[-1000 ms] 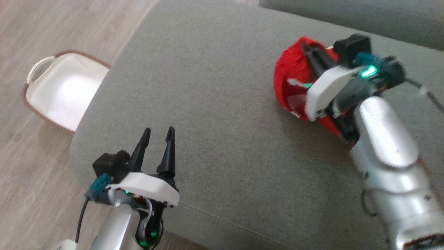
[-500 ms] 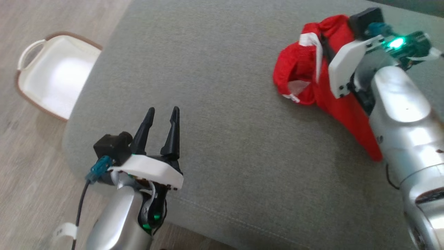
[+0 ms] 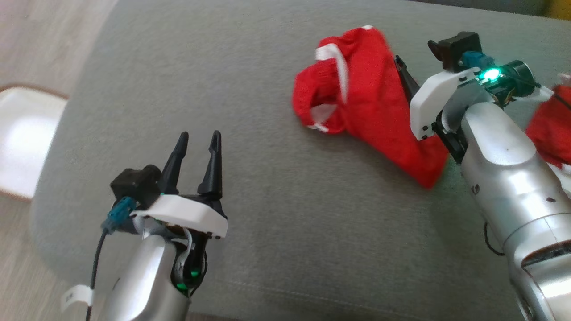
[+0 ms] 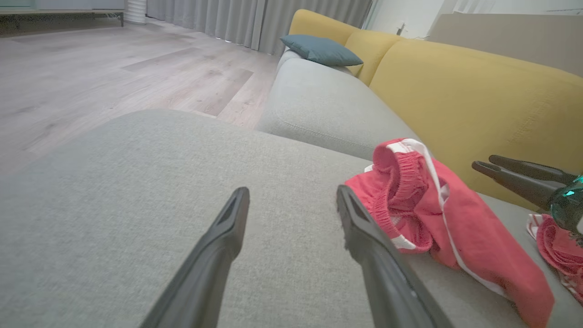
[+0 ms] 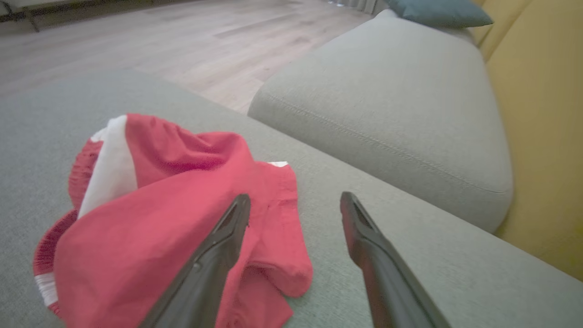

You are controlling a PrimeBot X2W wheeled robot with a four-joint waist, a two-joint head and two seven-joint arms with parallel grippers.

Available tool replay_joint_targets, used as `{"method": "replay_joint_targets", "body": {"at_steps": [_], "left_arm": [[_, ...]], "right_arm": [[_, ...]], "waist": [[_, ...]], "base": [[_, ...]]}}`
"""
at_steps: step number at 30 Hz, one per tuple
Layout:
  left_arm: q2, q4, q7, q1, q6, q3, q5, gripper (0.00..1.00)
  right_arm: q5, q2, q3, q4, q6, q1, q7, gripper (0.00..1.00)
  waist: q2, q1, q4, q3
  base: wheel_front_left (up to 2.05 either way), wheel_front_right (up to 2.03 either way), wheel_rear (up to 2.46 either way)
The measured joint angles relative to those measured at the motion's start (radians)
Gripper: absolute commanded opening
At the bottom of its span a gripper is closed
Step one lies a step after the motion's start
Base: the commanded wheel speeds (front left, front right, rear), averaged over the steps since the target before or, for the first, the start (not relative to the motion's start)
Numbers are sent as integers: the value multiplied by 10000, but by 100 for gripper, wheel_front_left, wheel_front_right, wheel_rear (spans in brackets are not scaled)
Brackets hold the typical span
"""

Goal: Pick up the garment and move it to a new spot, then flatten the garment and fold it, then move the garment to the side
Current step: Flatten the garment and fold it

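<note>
**Red garment down on the grey cushion, both jaws spread and empty**

Head view: we see the red garment (image 3: 370, 98), white-trimmed and crumpled, lying on the grey cushion (image 3: 267, 67) toward the upper right. The right jaws sit at its right edge, with one dark finger (image 3: 403, 73) showing against the fabric; we cannot tell whether it touches. The left jaws are at lower left, spread with nothing between them, well apart from the garment. A second red piece (image 3: 551, 129) is at the right edge and a white basket (image 3: 22, 133) at the left edge.

Left wrist view: the left jaws are wide apart over bare cushion (image 4: 136, 182). The garment (image 4: 437, 218) lies just right of the right-hand finger (image 4: 364, 237). The right jaws come in from the far right, above the fabric. Behind are a yellow sofa back (image 4: 478, 91) and a blue pillow (image 4: 321, 50).

Right wrist view: the right jaws are spread and grip nothing. The garment (image 5: 173, 205) lies lower left, and the left-hand finger (image 5: 218, 255) crosses in front of it. The gap between the fingers shows the garment's edge and grey cushion (image 5: 410, 191).
</note>
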Motion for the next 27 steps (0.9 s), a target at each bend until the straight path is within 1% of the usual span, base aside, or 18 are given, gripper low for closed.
{"method": "replay_joint_targets", "body": {"at_steps": [5, 8, 11, 13, 16, 18, 20, 21, 22, 23, 24, 25, 27], "left_arm": [[-12, -98, 0, 31, -2, 314, 167, 100], [-17, -249, 0, 52, -4, 387, 249, 100], [-21, -422, 0, 78, -4, 529, 249, 100], [-19, -596, 0, 119, -4, 600, 249, 100], [-21, -811, 0, 337, -4, 637, 270, 100], [-17, -911, 0, 535, -4, 675, 334, 100], [-19, -995, 0, 711, -13, 711, 336, 100], [-19, -1020, 0, 766, -15, 738, 339, 100], [-19, -1116, 0, 890, -29, 846, 416, 100], [-13, -1131, 0, 917, -92, 880, 431, 100], [-13, -1131, 0, 917, -92, 880, 431, 100], [-10, -1164, 0, 920, -98, 917, 529, 100], [-12, -1183, 0, 919, -107, 920, 564, 100]], "right_arm": [[564, -6, -151, -374, 0, 392, -886, 100], [821, -29, -428, -800, 0, 962, -1429, 100], [1007, -65, -842, -1478, 0, 1720, -1799, 100], [1091, -65, -1221, -2121, 0, 2313, -1941, 100], [888, -46, -1918, -3342, 0, 3299, -2061, 100], [857, 38, -2529, -4272, 0, 4066, -2071, 100], [646, 253, -2989, -5315, 0, 5023, -2073, 100], [596, 374, -3124, -5810, 0, 5530, -2086, 100], [495, 639, -3221, -6736, 0, 6571, -2090, 100], [414, 711, -3212, -7124, 0, 7048, -2094, 100], [414, 711, -3212, -7124, 0, 7048, -2094, 100], [316, 792, -3206, -7751, 0, 7828, -2096, 100], [359, 796, -3152, -7983, 0, 8121, -2096, 100]], "waist": [[0, 0, -653, -287], [0, 0, -1026, -476], [0, 0, -1339, -665], [0, 0, -1520, -781], [0, 0, -1765, -913], [0, 0, -1910, -986], [0, 0, -2043, -1046], [0, 0, -2104, -1070], [0, 0, -2220, -1104], [0, 0, -2269, -1111], [0, 0, -2269, -1111], [0, 0, -2358, -1117], [0, 0, -2394, -1118]], "base": [[0, 0, 0], [0, 0, 0], [0, 0, 0], [0, 0, 0], [0, 0, 0], [0, 0, 0], [0, 0, 0], [0, 0, 0], [0, 0, 0], [0, 0, 0], [0, 0, 0], [0, 0, 0], [0, 0, 0]]}}
